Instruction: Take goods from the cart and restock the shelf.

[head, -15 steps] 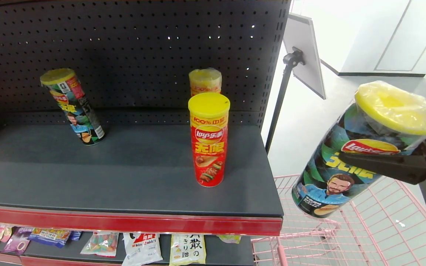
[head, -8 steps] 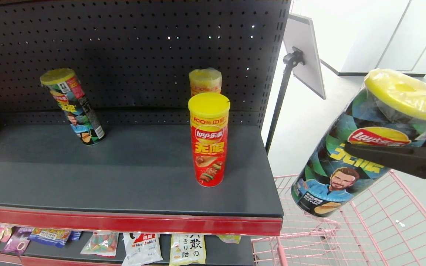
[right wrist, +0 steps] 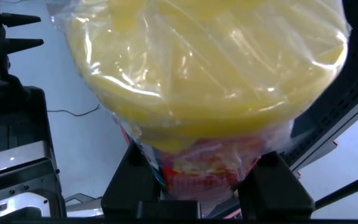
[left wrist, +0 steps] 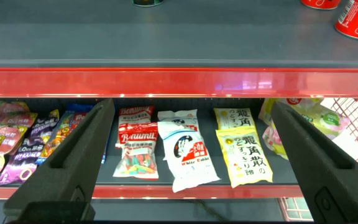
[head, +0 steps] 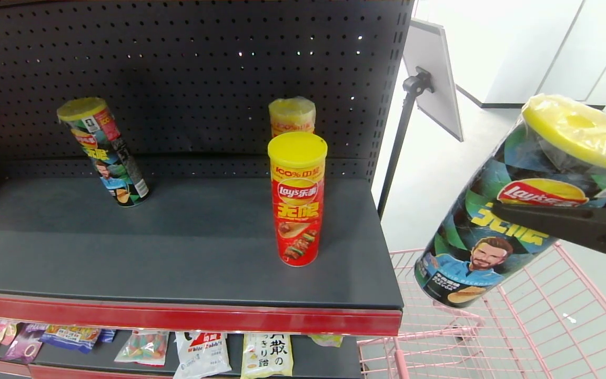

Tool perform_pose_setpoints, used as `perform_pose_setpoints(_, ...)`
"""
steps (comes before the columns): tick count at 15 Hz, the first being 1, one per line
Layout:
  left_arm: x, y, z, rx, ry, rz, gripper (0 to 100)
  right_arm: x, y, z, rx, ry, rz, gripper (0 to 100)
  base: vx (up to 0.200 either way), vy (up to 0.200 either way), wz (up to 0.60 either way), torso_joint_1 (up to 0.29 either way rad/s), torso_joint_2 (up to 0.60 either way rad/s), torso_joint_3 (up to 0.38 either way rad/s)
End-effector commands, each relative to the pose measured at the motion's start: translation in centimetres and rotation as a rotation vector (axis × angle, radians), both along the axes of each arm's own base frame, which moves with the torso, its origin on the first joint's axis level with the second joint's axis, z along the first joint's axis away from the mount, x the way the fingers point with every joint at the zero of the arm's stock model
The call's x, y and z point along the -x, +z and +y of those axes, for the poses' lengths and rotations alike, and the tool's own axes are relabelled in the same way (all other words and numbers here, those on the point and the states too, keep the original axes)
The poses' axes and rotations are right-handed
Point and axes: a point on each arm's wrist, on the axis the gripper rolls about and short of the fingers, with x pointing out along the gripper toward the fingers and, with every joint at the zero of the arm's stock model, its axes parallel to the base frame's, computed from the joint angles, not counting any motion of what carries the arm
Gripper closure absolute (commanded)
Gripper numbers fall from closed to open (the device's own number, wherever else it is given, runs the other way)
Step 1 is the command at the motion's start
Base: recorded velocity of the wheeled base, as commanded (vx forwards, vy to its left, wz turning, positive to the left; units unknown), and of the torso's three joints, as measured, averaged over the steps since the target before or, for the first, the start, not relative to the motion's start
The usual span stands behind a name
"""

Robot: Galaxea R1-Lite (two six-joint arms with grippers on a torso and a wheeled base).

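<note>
A shop aisle: crisp tubes [head: 297, 210] stand on a pegboard-backed shelf [head: 177, 247], snack packets [left wrist: 185, 152] lie below, a pink wire cart [head: 545, 326] alongside.

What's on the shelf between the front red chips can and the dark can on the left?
Nothing. In the head view, the shelf is bare between the red chips can and the dark can.

On the shelf [head: 177, 247], the front can [head: 296, 200] stands toward the right side, the rear can [head: 292, 115] directly behind it against the pegboard [head: 192, 63], and the left can [head: 104, 152] at the back left. Off the shelf's right end, the right tool [right wrist: 204, 183] grips the tilted held can [head: 508, 210] above the cart [head: 595, 292]. Snack bags [head: 202, 352] lie on the tier under the shelf.
</note>
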Motion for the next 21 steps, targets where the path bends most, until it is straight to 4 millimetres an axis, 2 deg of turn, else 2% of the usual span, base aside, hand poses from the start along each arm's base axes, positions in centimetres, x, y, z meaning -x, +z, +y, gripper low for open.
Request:
perform_pose_setpoints(1,0.0,0.0,0.0,0.000,0.000,0.001,0,0.0,0.0,0.0,0.000,0.001,-0.001,100,0.000,0.000,0.00,0.000,0.00,0.000)
perform_pose_setpoints(2,0.0,0.0,0.0,0.000,0.000,0.001,0,-0.1,0.0,0.0,0.001,0.001,0.001,100,0.000,0.000,0.00,0.000,0.00,0.000)
perform_pose_setpoints(12,0.0,0.0,0.0,0.000,0.000,0.001,0,0.0,0.0,0.0,0.000,0.000,-0.001,100,0.000,0.200,0.00,0.005,0.00,0.002)
perform_pose_setpoints(21,0.0,0.0,0.0,0.000,0.000,0.001,0,3.0,0.4,-0.2,-0.022,0.063,-0.050,100,0.000,0.200,0.00,0.002,0.00,0.004)
